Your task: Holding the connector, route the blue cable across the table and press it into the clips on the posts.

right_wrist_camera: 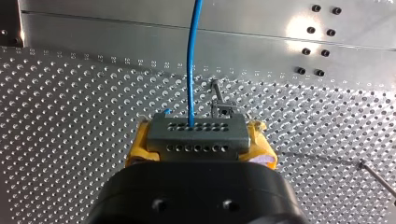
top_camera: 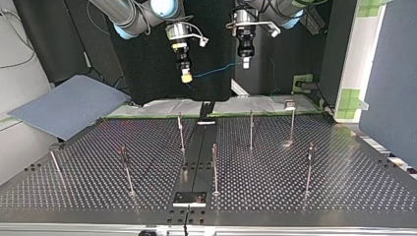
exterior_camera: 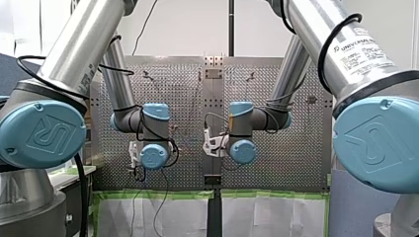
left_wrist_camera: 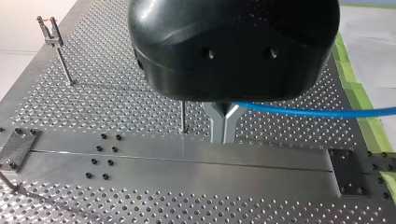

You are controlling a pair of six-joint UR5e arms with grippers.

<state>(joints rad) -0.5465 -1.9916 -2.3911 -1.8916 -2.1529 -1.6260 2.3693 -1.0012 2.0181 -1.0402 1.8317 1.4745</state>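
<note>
Front cam: behind, above, faces across perforated table. Top cam: opposite, high. Wrist cams: close, sharing blue cable.

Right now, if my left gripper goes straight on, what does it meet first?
Probably the smooth metal strip along the table's middle. The thin post stands beside the left gripper, not under it.

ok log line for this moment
right end effector: shut on connector | left end effector: shut on blue cable | blue cable: in air, clear of posts
</note>
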